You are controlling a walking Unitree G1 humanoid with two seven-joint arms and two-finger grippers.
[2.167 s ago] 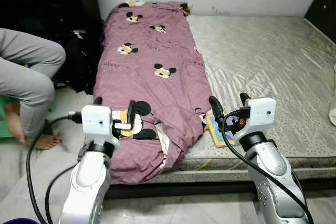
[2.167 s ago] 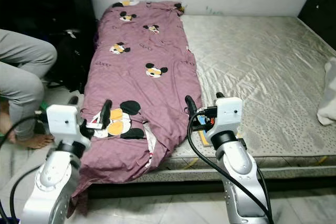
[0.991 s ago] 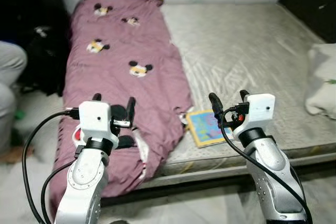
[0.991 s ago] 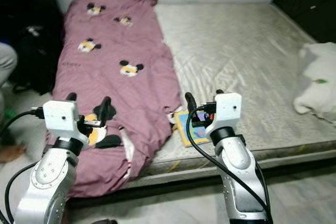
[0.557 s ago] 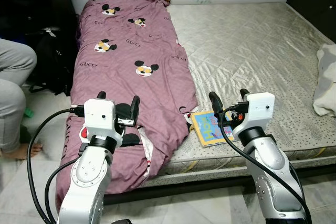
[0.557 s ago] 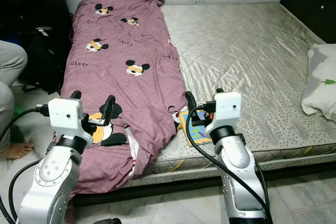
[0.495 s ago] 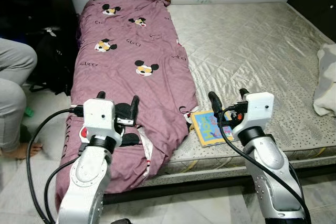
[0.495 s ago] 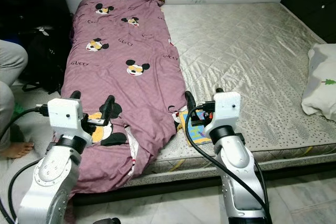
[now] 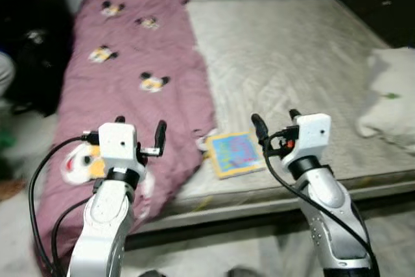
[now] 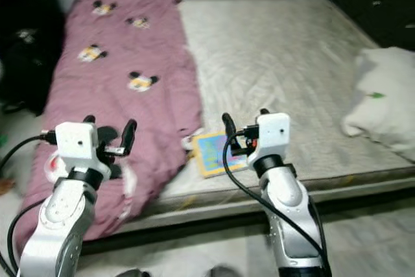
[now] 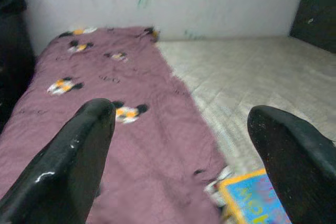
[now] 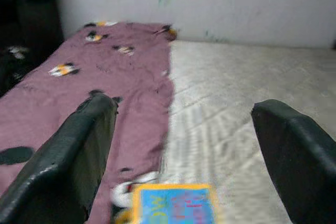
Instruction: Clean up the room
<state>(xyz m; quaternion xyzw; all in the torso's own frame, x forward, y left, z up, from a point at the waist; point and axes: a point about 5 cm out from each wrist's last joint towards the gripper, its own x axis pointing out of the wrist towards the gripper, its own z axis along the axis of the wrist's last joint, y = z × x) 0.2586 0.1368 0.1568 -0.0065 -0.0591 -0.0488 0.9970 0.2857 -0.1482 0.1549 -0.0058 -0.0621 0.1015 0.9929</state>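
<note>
Bare grey quilted mattress (image 9: 305, 56) sits low on a pale floor (image 10: 363, 225), against a white wall (image 11: 199, 1) carrying faint green and red marks. Dark bags (image 9: 29, 63) stand beside the mattress on the robot's left, partly blurred. Dark furniture (image 10: 369, 4) occupies the far right corner; details too dim to make out. Frames are motion-blurred, so fine textures are uncertain.

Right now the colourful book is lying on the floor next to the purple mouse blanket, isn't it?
Not quite. The colourful book lies on the mattress, near its front edge, next to the purple mouse blanket. The left eye view shows it.
</note>
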